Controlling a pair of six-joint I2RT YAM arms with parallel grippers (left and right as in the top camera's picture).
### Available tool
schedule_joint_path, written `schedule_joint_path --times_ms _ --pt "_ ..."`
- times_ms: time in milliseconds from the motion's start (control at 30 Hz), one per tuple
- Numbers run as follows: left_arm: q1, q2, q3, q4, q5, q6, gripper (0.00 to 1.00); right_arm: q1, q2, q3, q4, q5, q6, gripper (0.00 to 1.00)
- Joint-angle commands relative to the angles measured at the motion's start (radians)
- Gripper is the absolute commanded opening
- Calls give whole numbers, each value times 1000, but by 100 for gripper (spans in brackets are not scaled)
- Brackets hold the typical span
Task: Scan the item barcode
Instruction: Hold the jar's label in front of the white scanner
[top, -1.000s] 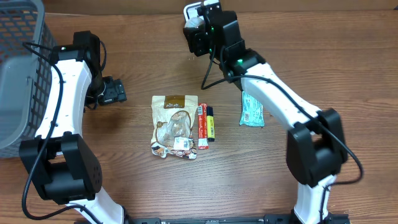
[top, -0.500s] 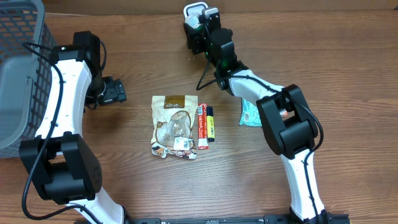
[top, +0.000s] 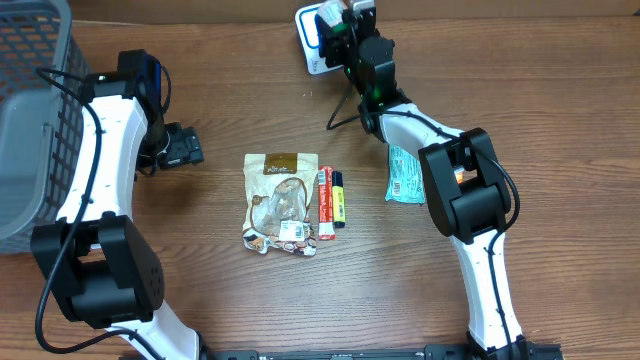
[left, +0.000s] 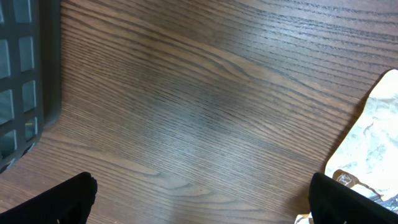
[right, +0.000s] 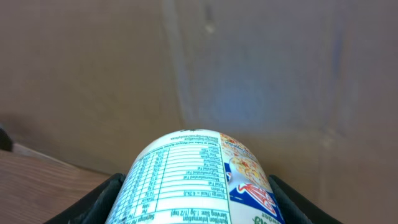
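Left pincer (top: 180, 148) gapes wide and empty over the table (top: 560, 120); right pincer (top: 343, 32) grips a printed tub (right: 189, 177).
Left to right: snack pouch (top: 280, 200), two small tubes (top: 331, 198), then the tub held up at the table's far edge, beyond a blue sachet (top: 405, 178). Its nutrition panel and part of its front label show (no barcode that I can find), so a scan may miss; the rounded wall could twist in the grip.

The overhead camera looks straight down on my whole worktop (top: 560, 120) from high above. My left wrist camera hangs close over the wood, facing down. With the overhead view it shares the basket (left: 51, 62) at its left edge and the pouch (left: 379, 137) at its right. My right wrist camera looks out level, very near the cup (right: 193, 180), which the overhead view shows at top centre.
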Motion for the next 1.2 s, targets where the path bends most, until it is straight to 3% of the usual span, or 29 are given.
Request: schedule_joint_path --times_ms 0,533,867,967,1167 --pt "-6 7 13 0 4 19 100 10 -5 76 3 -27 3 4" --pt "-6 7 13 0 4 19 100 7 153 160 90 -24 48 4" --pt "-7 7 13 0 4 19 100 7 142 164 108 -50 64 4" --pt "-6 7 13 0 4 19 100 2 80 164 16 -74 86 4" --pt "-7 7 13 0 4 19 100 -20 -168 164 -422 -77 85 4"
